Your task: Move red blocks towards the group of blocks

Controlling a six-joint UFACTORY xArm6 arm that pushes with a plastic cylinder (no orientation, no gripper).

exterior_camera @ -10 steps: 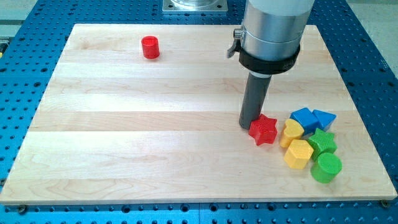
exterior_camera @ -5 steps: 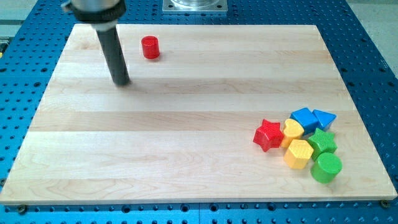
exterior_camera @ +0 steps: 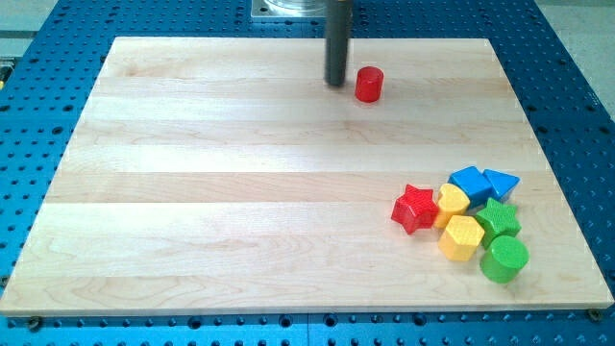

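Note:
A red cylinder [exterior_camera: 368, 85] stands near the view's top, right of centre. My tip [exterior_camera: 335, 83] is just to its left, a small gap apart. A red star [exterior_camera: 414, 209] lies at the left edge of the group at the view's lower right, touching a yellow block [exterior_camera: 453, 200]. The group also holds a yellow hexagon [exterior_camera: 461, 237], a green star [exterior_camera: 498, 219], a green cylinder [exterior_camera: 504, 259], a blue block [exterior_camera: 470, 181] and a blue triangle [exterior_camera: 501, 183].
The wooden board [exterior_camera: 240, 192] lies on a blue perforated table [exterior_camera: 29, 144]. A grey metal base [exterior_camera: 288, 10] sits at the view's top edge behind the board.
The red cylinder has slid from the top left to the right, past the board's centre. My tip went from the red star to the top left, then followed the cylinder to the right.

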